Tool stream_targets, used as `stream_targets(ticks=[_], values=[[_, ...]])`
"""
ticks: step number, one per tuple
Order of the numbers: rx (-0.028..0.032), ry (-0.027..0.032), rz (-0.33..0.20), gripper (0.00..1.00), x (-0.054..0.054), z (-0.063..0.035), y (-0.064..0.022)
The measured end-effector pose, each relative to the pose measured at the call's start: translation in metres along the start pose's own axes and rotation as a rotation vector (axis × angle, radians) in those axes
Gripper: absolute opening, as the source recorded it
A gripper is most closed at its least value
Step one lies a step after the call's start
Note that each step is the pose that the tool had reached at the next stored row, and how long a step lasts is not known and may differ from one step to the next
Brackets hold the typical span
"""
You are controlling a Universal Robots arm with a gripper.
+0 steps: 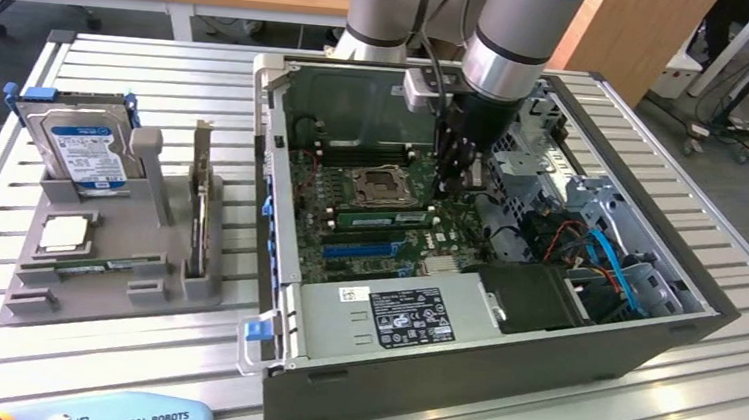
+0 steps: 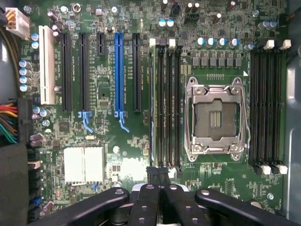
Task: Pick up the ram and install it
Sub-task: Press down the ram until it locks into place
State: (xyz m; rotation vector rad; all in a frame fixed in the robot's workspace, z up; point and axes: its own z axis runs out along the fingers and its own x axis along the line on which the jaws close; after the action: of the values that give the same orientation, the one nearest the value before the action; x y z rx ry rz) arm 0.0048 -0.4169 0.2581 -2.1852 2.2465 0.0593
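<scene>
Already the ram (image 2: 153, 103) stands edge-on in a memory slot just ahead of the fingers (image 2: 159, 176), which are pressed together, empty, near its end. Pushing down off-centre risks seating one end only, or flexing the motherboard (image 2: 108, 141).

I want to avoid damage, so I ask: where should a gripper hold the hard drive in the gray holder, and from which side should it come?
Grip the hard drive by its upper half, coming from straight above. It stands upright in the gray holder, which hides its lower part. The fingers should probably close across its thin body, on the label face and the back.
</scene>
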Motion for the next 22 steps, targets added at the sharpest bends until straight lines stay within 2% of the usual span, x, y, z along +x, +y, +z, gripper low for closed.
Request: stream_targets(ticks=[2, 7, 22], values=[[-0.0001, -0.0001, 0.000, 0.10, 0.000, 0.0000, -0.0032], [-0.0001, -0.0001, 0.000, 0.10, 0.000, 0.0004, -0.0035], [-0.0001, 0.0000, 0.000, 0.10, 0.000, 0.0150, -0.0038]])
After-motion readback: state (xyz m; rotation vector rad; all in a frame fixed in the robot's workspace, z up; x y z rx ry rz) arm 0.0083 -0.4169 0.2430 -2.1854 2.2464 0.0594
